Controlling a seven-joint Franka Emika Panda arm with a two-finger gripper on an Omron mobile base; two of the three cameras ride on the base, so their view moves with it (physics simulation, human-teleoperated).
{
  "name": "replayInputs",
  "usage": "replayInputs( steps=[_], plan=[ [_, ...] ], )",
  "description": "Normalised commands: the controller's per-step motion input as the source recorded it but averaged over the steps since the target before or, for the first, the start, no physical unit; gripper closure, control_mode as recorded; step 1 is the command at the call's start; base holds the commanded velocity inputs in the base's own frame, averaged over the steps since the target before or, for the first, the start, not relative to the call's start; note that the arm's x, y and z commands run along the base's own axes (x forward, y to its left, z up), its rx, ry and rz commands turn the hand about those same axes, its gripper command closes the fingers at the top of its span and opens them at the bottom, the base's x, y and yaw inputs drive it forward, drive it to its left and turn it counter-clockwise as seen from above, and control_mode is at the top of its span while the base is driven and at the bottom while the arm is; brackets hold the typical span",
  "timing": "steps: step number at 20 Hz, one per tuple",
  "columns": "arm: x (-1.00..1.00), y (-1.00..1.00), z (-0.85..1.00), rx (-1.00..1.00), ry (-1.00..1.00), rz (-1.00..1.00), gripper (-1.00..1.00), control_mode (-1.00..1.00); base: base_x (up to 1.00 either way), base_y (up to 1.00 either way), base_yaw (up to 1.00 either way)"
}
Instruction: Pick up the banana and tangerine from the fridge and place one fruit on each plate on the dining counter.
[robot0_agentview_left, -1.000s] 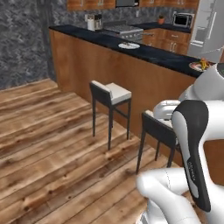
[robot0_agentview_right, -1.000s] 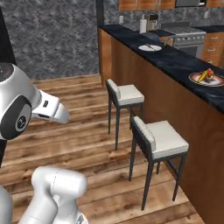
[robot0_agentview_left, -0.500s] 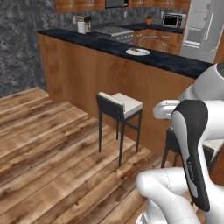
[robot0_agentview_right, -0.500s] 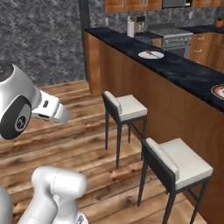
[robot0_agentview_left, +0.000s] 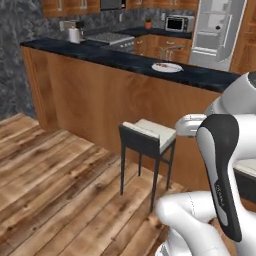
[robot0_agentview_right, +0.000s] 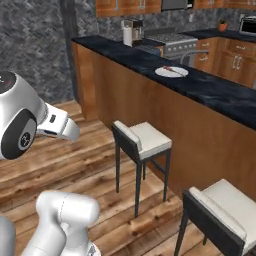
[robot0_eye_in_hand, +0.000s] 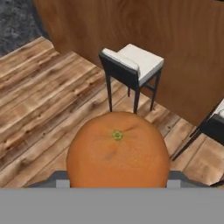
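Base has driven along the dining counter (robot0_agentview_left: 115, 60) over the last second, so the whole scene has slid in both base views: this is camera motion, not the furniture moving; the far plate (robot0_agentview_left: 167, 67), previously small and near the counter's far end, now sits large and close to mid-counter, near the front edge of the dark top, also seen at (robot0_agentview_right: 171, 71); it carries a few dark marks or crumbs, too small to identify, and no whole fruit that I can make out; the other plate, which held something yellow and red a second ago, has passed out of the right side of both base views; tangerine (robot0_eye_in_hand: 117, 151) fills the lower middle of the hand view, stem scar facing the camera, pinched in the claw (robot0_eye_in_hand: 117, 181) with the tips half-spread around it and mostly hidden behind the fruit; white-seated stool (robot0_agentview_left: 148, 137) stands on the wood floor directly in front of the counter, a second stool (robot0_agentview_right: 222, 215) nearer the base; judgement: transport leg nearly done, next is raising the arm over the counter edge to set the tangerine on this plate; stool seats sit under the likely reach path
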Motion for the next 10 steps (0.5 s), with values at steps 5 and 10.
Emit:
replayInputs(
  steps=[5, 10],
  plan=[
    [0.00, 0.00, 0.00, 0.00, 0.00, 0.00, 1.00, 1.00, 0.99, 0.88, -0.46],
    [0.00, 0.00, 0.00, 0.00, 0.00, 0.00, 1.00, 1.00, 0.88, 0.99, -0.46]
  ],
)
